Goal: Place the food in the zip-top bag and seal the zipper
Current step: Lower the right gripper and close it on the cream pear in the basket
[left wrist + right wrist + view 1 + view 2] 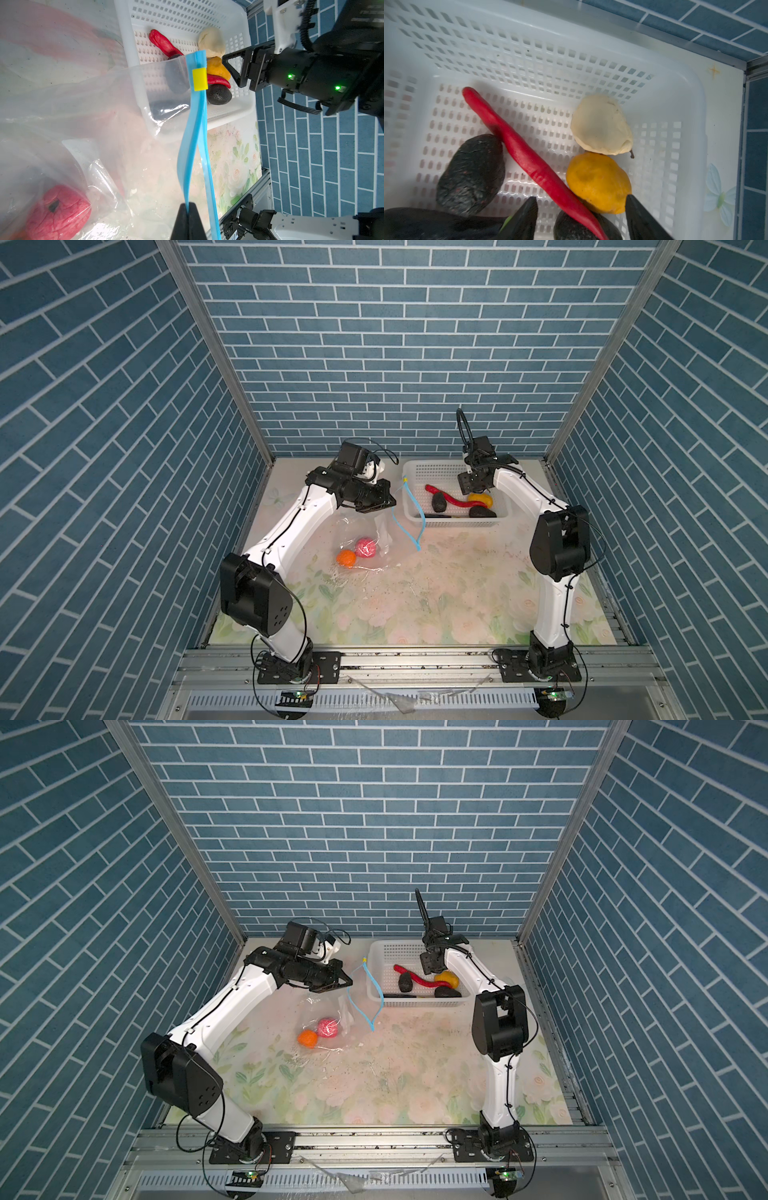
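Against the far wall of the bench (415,605) sits a white perforated basket (457,524), and most of the food lies in it: a red chilli (525,158) runs slantwise across the floor of it, one of the black lumps (471,174) touches its one side, and a cream lump (600,124) rests against a yellow-orange fruit (598,182) on its other side. The chilli's lower end lies over a second black lump, and a dark aubergine (425,224) lies along the basket's near wall. The right pincer (581,197) hangs open over the chilli and the fruit, its jaws spread wide to either side of them. Just beside the basket, the left pincer (188,212) is clamped on the zipper (193,145), holding one edge of the zip-top bag (365,526) up off the bench; the two blue strips bow apart, so the mouth gapes, with the yellow tab (200,79) at the far end. Seen from the left wrist, the raised plastic hangs in front of the basket and veils one black lump. An orange ball (346,558) and a pink bumpy ball (366,548) lie touching inside the bag. The bench wears a pale flower print with dark specks; blue brick-patterned walls (374,344) close three sides, and a metal rail (415,659) carries both arm bases.
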Robot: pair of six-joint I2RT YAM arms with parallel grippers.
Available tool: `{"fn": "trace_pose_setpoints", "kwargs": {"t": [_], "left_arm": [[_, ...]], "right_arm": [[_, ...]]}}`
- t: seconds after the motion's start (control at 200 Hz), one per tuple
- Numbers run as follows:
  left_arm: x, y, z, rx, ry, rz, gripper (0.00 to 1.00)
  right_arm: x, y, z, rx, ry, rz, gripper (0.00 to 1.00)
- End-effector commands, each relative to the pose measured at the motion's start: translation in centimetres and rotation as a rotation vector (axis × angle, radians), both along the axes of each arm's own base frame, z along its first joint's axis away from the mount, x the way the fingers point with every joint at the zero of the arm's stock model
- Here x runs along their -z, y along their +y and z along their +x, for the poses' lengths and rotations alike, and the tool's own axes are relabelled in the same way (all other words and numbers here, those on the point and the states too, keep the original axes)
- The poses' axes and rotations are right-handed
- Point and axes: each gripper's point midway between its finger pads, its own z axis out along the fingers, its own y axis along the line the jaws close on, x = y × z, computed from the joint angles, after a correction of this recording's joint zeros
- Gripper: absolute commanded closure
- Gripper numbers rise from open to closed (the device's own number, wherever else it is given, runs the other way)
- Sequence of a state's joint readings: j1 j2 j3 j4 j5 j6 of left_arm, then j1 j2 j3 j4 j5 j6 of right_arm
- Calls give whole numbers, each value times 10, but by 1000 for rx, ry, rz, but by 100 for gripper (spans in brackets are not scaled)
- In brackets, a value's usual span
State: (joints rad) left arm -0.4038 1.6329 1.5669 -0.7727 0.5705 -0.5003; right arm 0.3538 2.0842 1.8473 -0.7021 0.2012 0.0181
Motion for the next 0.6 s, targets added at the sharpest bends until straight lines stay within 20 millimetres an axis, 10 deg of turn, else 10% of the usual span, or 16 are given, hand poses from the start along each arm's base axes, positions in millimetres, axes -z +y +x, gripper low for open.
{"fn": "trace_pose_setpoints", "kwargs": {"t": [0.0,0.595], "left_arm": [[-3,-3,1,13,-4,-1,100],[2,-4,2,21,10,9,100]], "right_arm": [[-5,-3,13,-48,-9,-31,26],[59,-19,59,-115,58,-166,13]]}}
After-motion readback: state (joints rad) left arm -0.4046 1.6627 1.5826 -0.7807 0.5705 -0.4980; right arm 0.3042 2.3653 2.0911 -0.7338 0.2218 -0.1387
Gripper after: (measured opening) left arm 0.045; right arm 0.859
